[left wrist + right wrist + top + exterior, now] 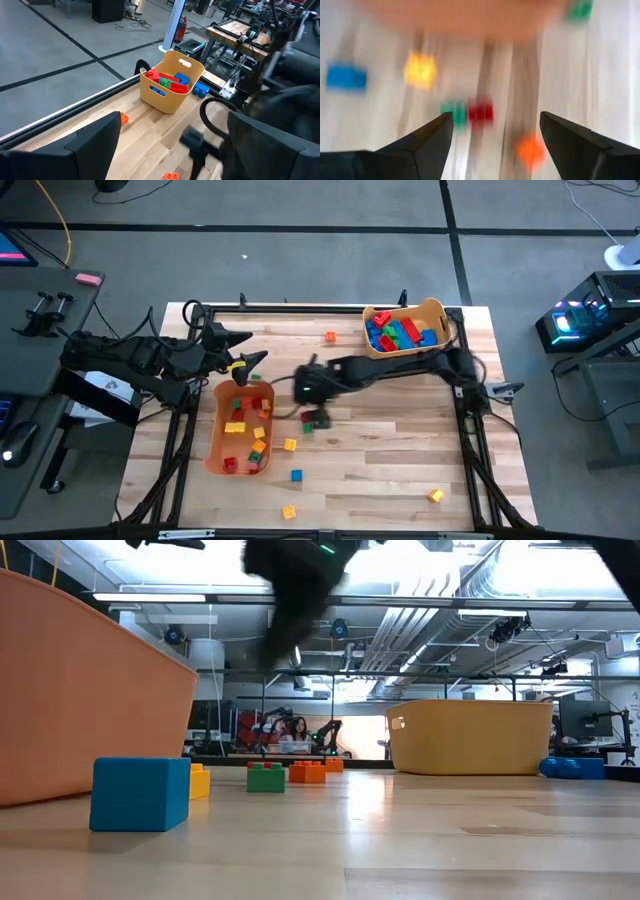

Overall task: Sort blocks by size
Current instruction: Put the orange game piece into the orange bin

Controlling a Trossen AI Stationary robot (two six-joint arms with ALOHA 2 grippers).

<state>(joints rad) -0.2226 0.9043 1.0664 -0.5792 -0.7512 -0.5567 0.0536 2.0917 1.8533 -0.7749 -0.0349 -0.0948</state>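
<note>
Loose blocks lie on the wooden table: a green block (311, 421) and a red one (322, 419) side by side, with a yellow (290, 444) and a blue (297, 475) block nearer the front. My right gripper (312, 405) hangs open just above the green and red pair, pointing steeply down. Its wrist view shows green (454, 112) and red (481, 111) beyond the open fingers (495, 117). My left gripper (250, 348) waits open above the far end of the orange bin (212, 442), which holds small blocks.
A tan bin (435, 312) at the back right holds larger red, blue and green blocks. Stray blocks lie about: orange (330, 336) at the back, yellow (289, 511) at the front edge, yellow (436, 496) at the front right. The low view shows a blue cube (140, 793) close by.
</note>
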